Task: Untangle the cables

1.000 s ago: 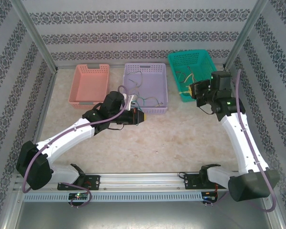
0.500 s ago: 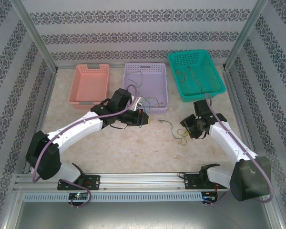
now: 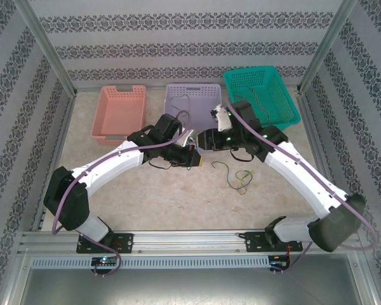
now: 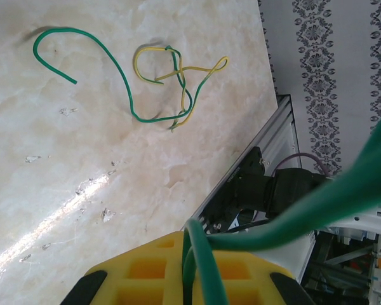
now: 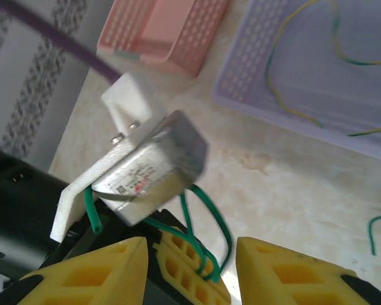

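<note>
Right claw (image 3: 207, 139) has swung in from the right half of the table (image 3: 146, 200) to the left claw (image 3: 194, 158); jaws apart astride the green cable (image 5: 208, 223) the left pinches; green-yellow tangle (image 3: 237, 178) loose mid-table; step, likely: two-handed pull; next needs closing clear of left's fingers.

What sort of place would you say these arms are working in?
Probably a robot test cell rather than a home: aluminium frame posts, wallpapered panel walls, and a slotted mounting rail at the table's near edge.
</note>
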You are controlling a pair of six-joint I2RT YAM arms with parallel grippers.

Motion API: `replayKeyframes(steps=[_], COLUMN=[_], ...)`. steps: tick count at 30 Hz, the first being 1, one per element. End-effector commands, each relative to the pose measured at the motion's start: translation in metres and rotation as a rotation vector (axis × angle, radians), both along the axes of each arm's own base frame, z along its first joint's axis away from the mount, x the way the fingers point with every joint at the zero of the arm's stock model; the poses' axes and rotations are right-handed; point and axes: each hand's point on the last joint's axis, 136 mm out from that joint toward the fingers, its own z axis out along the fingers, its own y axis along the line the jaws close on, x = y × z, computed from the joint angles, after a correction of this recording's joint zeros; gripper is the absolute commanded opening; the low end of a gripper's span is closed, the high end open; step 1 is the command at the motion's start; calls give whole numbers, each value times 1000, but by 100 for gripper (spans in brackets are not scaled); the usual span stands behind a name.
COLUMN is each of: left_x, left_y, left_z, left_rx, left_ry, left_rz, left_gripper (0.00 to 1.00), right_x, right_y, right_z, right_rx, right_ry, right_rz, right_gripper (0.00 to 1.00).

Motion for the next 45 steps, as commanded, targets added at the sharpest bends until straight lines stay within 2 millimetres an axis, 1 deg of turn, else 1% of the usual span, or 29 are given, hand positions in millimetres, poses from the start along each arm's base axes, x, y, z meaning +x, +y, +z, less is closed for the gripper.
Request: replayKeyframes(steps=[1, 3, 6, 7, 11, 13, 15, 16, 17, 18, 19, 21, 22, 25, 29, 32, 33, 37, 40, 42, 45], left_x=[-6, -6, -7, -7, -8, -7, -6, -4, -2, 0, 3, 6, 6, 7, 10, 14, 14, 19, 29, 37, 51], left_y=[-2, -1, 0, 0, 0, -1, 0, 1, 1, 3, 5, 8, 9, 20, 37, 42, 43, 52, 50, 46, 45], left_z=[5, 6, 7, 7, 7, 8, 11, 14, 18, 25, 33, 52, 62, 81, 92, 86, 80, 56, 49, 43, 37], left_rx=[2, 0, 3, 3, -3, -6, -6, -4, -4, -5, -8, -24, -37, -29, -6, 27, 54, 178, 201, 208, 211], left_ry=[-4, -6, -7, -7, -5, -2, -11, -19, -30, -45, -63, -100, -119, -172, -210, -226, -233, -274, -289, -285, -275], left_rz=[-45, -44, -39, -40, -37, -34, -23, -13, 1, 19, 40, 76, 91, 134, 170, 133, 107, 45, 31, 31, 57], left_gripper=[0, 0, 0, 0, 0, 0, 1, 8, 18, 34, 45, 58, 61, 63, 66, 61, 60, 62, 65, 64, 57], right_x=[-5, -1, 1, 2, 5, 5, 5, 4, 4, 3, 3, 3, 3, 4, 3, 1, 0, -2, -6, -8, -13], right_y=[5, 3, -3, -5, -8, -8, -8, -11, -13, -17, -21, -31, -35, -45, -47, -42, -40, -31, -26, -23, -19], right_z=[-8, -11, -12, -12, -10, -8, -7, -7, -9, -12, -14, -19, -21, -24, -24, -25, -26, -27, -27, -27, -28], right_rx=[-33, -48, -45, -35, -7, 1, -3, -14, -26, -44, -55, -68, -69, -71, -58, -33, -24, 8, 22, 29, 30], right_ry=[-3, 2, 0, 2, 1, -3, -11, -16, -18, -19, -22, -17, -13, -3, 11, 48, 71, 137, 149, 154, 161], right_rz=[72, 52, 22, 15, 6, 9, 11, 8, 4, -5, -10, -32, -41, -57, -40, -4, 10, 52, 75, 87, 104], right_gripper=[38, 35, 34, 32, 12, 0, 0, 0, 0, 0, 0, 0, 0, 0, 0, 0, 0, 0, 0, 0, 0])
